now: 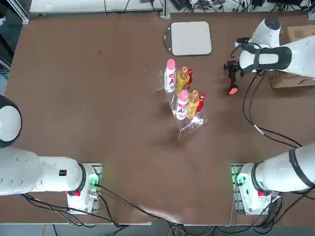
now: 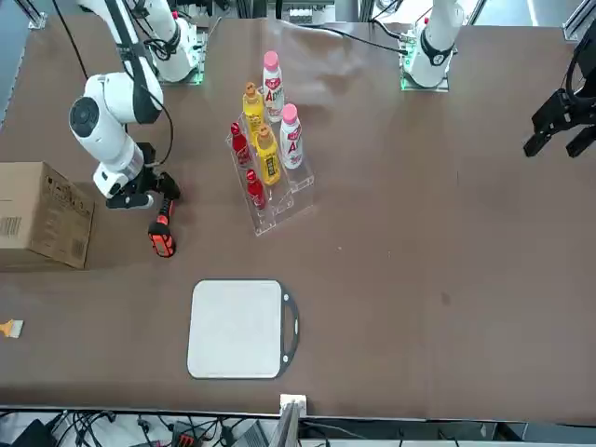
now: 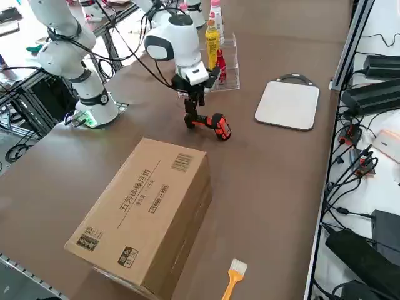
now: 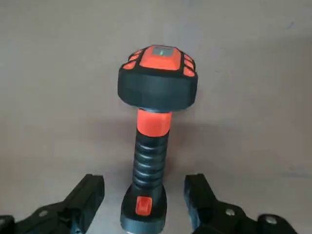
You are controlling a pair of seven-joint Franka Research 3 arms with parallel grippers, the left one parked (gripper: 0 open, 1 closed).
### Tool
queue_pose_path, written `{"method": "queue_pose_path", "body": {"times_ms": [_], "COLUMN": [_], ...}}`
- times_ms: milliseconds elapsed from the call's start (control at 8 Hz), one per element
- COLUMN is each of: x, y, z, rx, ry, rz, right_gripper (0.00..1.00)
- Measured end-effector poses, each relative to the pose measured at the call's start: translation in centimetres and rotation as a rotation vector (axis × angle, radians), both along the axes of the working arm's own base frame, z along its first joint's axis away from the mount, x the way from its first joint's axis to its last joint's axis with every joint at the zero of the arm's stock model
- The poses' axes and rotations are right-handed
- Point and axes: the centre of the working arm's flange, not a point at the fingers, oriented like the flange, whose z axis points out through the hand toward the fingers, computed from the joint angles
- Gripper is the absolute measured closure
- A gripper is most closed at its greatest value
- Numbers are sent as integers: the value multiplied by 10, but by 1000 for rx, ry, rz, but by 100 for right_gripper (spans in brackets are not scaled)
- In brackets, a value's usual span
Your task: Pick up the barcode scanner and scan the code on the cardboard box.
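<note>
A black barcode scanner [image 4: 155, 146] with orange trim lies on its side on the brown worktop [image 1: 98, 98], toward the robot's right, between a clear rack of bottles [image 1: 183, 91] and the cardboard box [image 3: 147, 215]. The right end effector [image 4: 145, 204] sits low over the scanner's ribbed grip, its two fingers spread wide with one on each side of the handle. In the wrist view a clear gap shows between each finger and the grip, so nothing is pinched yet. The box stands just beyond the arm near the worktop's edge, with a printed barcode on its top face and another on an end face. A flat grey pad [image 1: 190, 38] rests further out, well apart from the scanner.

Judged from here, the main risk is a poor grasp. The handle is rounded and tapers, so fingers closing off-centre could roll or squirt the scanner sideways. A grip near the handle's end could also let the heavier head droop, spoiling the aim at the code.
</note>
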Motion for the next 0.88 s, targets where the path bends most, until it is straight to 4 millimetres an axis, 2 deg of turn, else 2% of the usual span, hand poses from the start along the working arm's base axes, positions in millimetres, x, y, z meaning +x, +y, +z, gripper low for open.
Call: {"method": "queue_pose_path", "body": {"times_ms": [625,875], "x": [-4,-5], "y": [1,3], "z": [-40,-47], "rx": [-3,-4], "ry": [47,50], "rz": [2,5], "right_gripper": [0,0]}}
